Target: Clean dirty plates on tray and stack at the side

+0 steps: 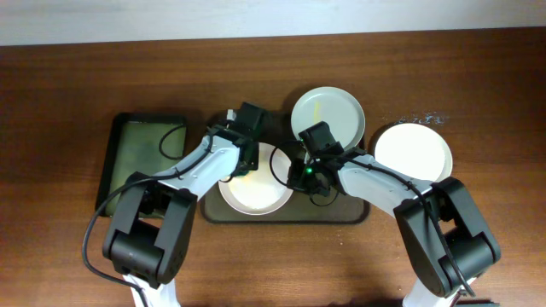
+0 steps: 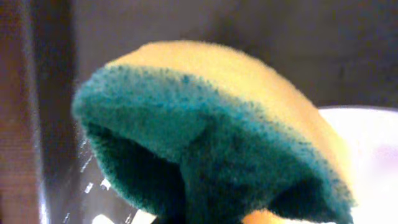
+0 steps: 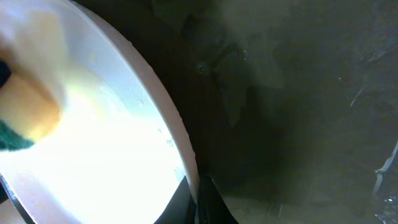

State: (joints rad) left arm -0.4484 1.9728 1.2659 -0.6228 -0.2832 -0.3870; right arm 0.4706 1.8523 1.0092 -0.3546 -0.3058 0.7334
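So the tray (image 1: 286, 215) sits mid-bench (image 1: 68, 77) with two plates on it, and a third plate is off to the right. The front plate (image 1: 256, 192) is at the tray's front left, and both arms are on it. The left gripper (image 1: 245, 162) is clamped on a sponge (image 2: 211, 130), green on top and yellow underneath. The sponge fills the left wrist view so much you can't actually see the fingers behind it. In the right wrist view, the sponge is down on the far side of that plate. The right gripper (image 1: 300, 173) is at the plate's right edge, and its dark fingers (image 3: 208, 202) are pinched together on the rim, with bare tray beside them. The plate looks mostly white with a bit of a yellowish tint near the sponge, though the glare makes it hard to judge. The back plate (image 1: 328, 115) is at the tray's back right corner with a faint yellow streak on it. The side plate (image 1: 414, 152) lies on the bench just right of the tray and looks clean. A small green tray (image 1: 145, 158) sits to the left.
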